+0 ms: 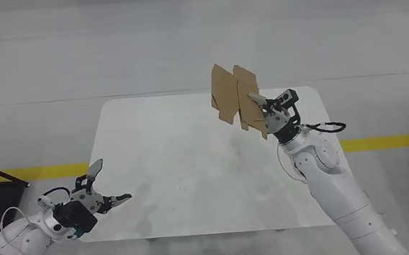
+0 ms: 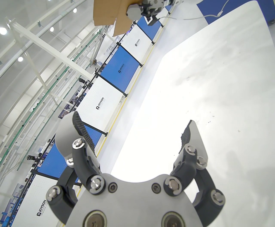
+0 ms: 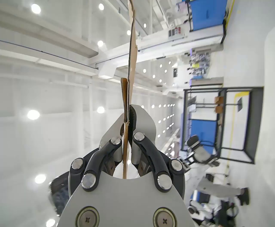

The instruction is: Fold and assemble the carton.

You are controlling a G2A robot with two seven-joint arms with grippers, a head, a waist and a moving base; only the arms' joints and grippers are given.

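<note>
Right tool [image 1: 258, 98] pinches the flat carton [image 1: 228, 97] (at one edge).

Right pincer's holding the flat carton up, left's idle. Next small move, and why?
Probably bring the left pincer across to the carton: it sits open and empty by the table's near edge, while the right pincer alone clamps the flat carton in the air.

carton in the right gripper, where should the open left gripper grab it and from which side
Probably the free flap edge of the carton, opposite where the right gripper clamps it. It is a flat sheet held up off the table, so the open left gripper should come from its own side, jaws straddling the thin edge.
</note>
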